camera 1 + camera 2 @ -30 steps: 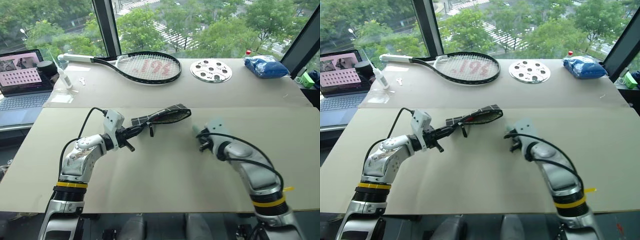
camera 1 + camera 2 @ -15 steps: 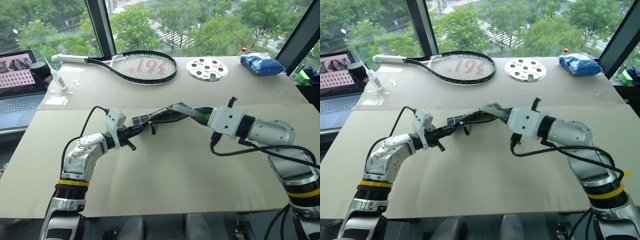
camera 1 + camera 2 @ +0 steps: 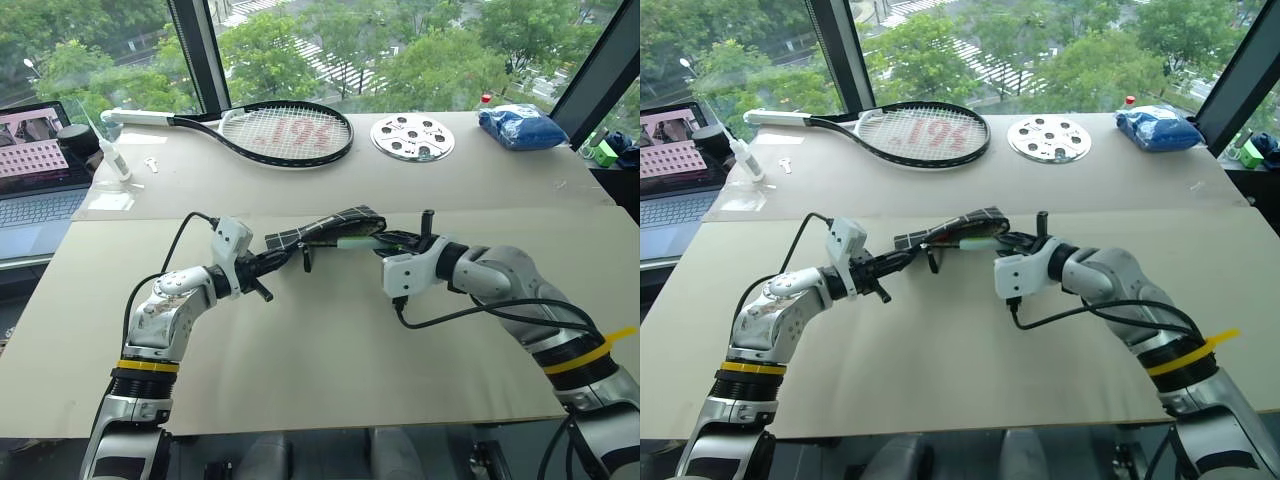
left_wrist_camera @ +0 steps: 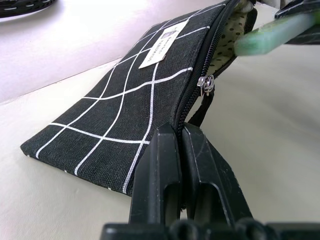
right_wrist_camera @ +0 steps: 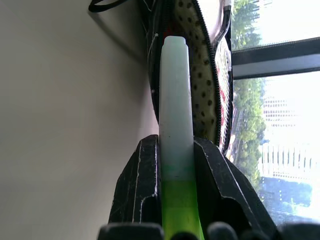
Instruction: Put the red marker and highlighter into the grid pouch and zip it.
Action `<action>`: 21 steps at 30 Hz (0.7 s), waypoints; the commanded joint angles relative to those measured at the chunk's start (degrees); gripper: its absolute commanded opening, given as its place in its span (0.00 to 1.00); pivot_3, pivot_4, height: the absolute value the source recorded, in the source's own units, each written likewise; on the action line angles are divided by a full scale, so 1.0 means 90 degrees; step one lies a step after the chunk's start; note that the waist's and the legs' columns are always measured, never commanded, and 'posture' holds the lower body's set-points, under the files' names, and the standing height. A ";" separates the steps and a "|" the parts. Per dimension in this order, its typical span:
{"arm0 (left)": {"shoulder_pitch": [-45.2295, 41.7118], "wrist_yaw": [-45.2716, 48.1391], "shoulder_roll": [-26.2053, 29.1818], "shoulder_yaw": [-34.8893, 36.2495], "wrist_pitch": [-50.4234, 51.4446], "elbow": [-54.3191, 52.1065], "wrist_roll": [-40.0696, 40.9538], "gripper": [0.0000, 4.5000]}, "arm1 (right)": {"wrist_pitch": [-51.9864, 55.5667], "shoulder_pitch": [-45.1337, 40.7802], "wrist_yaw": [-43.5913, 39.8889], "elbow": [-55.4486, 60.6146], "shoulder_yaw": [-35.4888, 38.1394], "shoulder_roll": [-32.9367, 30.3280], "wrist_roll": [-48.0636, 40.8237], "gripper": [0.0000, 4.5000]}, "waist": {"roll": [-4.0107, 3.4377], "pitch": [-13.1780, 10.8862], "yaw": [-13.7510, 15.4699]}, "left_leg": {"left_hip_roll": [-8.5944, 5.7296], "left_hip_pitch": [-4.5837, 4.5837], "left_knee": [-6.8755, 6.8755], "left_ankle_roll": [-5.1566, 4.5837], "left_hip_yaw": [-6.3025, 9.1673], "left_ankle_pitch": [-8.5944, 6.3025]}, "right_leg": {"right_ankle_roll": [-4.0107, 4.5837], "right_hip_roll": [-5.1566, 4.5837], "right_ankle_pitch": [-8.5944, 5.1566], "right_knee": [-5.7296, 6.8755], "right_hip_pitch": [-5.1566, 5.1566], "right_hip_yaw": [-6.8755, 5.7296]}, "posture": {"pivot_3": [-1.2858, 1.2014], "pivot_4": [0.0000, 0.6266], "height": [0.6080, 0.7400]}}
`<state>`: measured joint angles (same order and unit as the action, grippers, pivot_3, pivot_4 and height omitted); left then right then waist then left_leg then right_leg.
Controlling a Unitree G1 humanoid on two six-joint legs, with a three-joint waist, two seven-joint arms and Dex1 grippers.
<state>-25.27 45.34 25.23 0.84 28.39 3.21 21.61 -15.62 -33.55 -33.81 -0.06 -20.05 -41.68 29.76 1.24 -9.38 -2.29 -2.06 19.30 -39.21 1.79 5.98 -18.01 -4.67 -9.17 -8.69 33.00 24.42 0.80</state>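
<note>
- At frame centre in the left eye view, the pouch [image 3: 325,230] hangs lifted off the table [image 3: 330,350], its closed end pinched tight between the shut fingers of the left gripper [image 3: 283,257].
- From the right, the right gripper [image 3: 385,240] clamps the highlighter [image 3: 352,241], pale end leading, its tip at the pouch's open mouth.
- How far the tip sits inside is hard to judge; the right wrist view shows the pale end [image 5: 174,95] lying against the dotted lining.
- Something red shows faintly inside the pouch in the right wrist view; whether it is the marker cannot be told.
- Beige boards cover the table.
- Across the upper frame lie a racket [image 3: 270,130], a perforated disc [image 3: 418,138] and a blue bag [image 3: 525,126].
- A laptop [image 3: 45,165] is cut off at the upper left edge.
- Windows behind look down on trees.
</note>
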 commanded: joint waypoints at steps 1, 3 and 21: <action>-0.0114 0.0071 0.0035 0.0022 -0.0058 -0.0174 0.0059 0.00 | -0.0210 -0.0376 0.0172 -0.0124 -0.0021 0.0216 0.0204 0.11 | 0.0000 0.0000 -0.0007 | 0.0000 0.0000 0.0000 0.0001 0.0000 0.0000 | 0.0000 0.0000 0.0000 0.0000 0.0000 0.0000 | 0.52 0.24 1.00; -0.0128 0.0091 0.0036 0.0019 -0.0068 -0.0151 0.0051 0.00 | -0.0286 -0.0498 0.0167 -0.0259 -0.0069 0.0326 0.0293 0.11 | 0.0000 0.0000 -0.0012 | 0.0000 0.0000 0.0000 0.0002 0.0000 0.0001 | 0.0000 0.0001 0.0000 0.0000 0.0000 0.0000 | 0.52 0.24 1.00; -0.0166 0.0153 0.0011 0.0017 -0.0059 -0.0165 0.0037 0.00 | -0.1489 -0.1773 0.0383 -0.2682 -0.0888 0.1527 0.0676 0.34 | -0.0001 0.0000 -0.0058 | 0.0001 -0.0001 0.0007 0.0035 0.0001 0.0019 | 0.0002 0.0002 0.0000 0.0000 0.0007 0.0001 | 0.52 0.24 1.00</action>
<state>-25.96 46.00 25.61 1.05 28.54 4.24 20.63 -28.32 -48.48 -29.49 -23.84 -28.62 -29.14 38.90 1.23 -9.38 -2.81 -2.06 19.29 -39.13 2.10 5.99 -17.83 -4.65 -9.15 -8.69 32.98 24.49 0.81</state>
